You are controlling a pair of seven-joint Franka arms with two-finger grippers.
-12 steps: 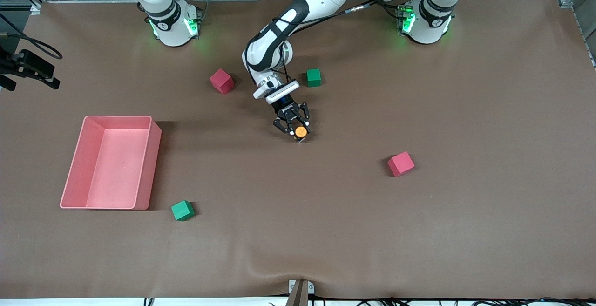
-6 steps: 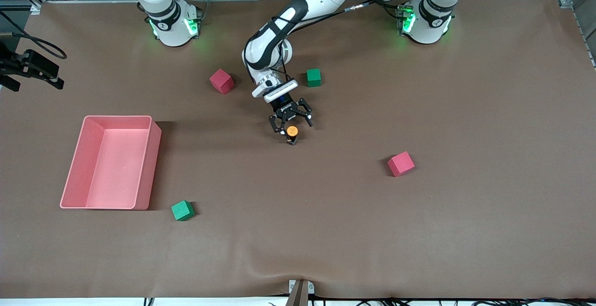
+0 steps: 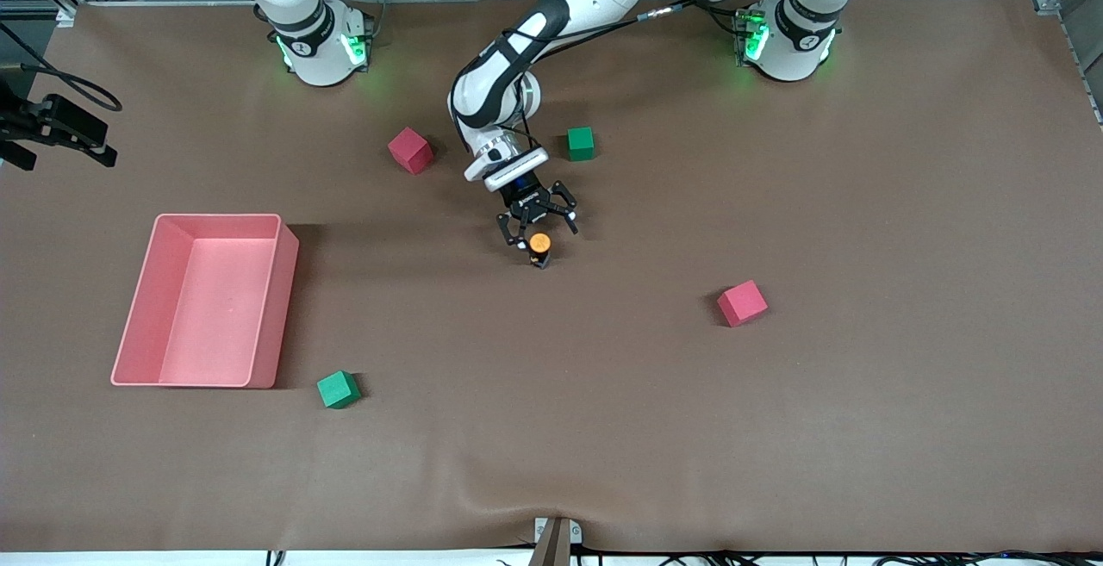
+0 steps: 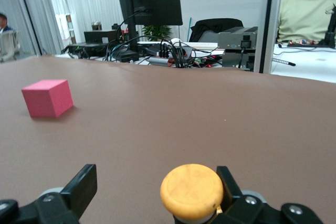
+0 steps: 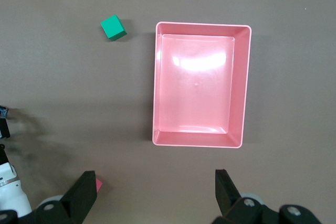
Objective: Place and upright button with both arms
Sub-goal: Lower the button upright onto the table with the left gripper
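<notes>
Standing on the brown table (image 3: 603, 428) now, orange cap up, the button (image 3: 540, 244) is sitting between the left gripper's (image 3: 538, 227) spread fingers (image 4: 79, 187). They were squeezing it a second ago and are letting go; it looks upright, maybe done. Up high over the pink bin (image 5: 199, 85), the right gripper (image 5: 152, 190) is waiting, fingers wide and empty.

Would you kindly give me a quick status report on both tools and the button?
Left tool open around the button. Button upright on table, orange cap up. Right tool open, high over pink bin. Nothing blocking.
</notes>
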